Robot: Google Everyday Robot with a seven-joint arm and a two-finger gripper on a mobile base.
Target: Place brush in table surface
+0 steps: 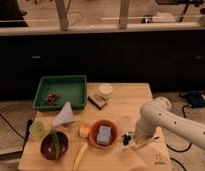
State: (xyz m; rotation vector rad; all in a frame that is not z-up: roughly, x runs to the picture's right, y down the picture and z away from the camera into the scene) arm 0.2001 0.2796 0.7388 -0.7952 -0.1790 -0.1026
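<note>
Brush [130, 138] is pinched in my hand [137, 140], low over the bench [128, 100] near its front right part, dark bristle head poking out left toward the orange bowl [103, 134]. Can't tell if the bristles actually touch the wood. Blue sponge [104, 135] sits in that bowl. Green tray [61, 92] is well apart at the back left.

Dark cabinets [96, 55] below windowed wall
</note>
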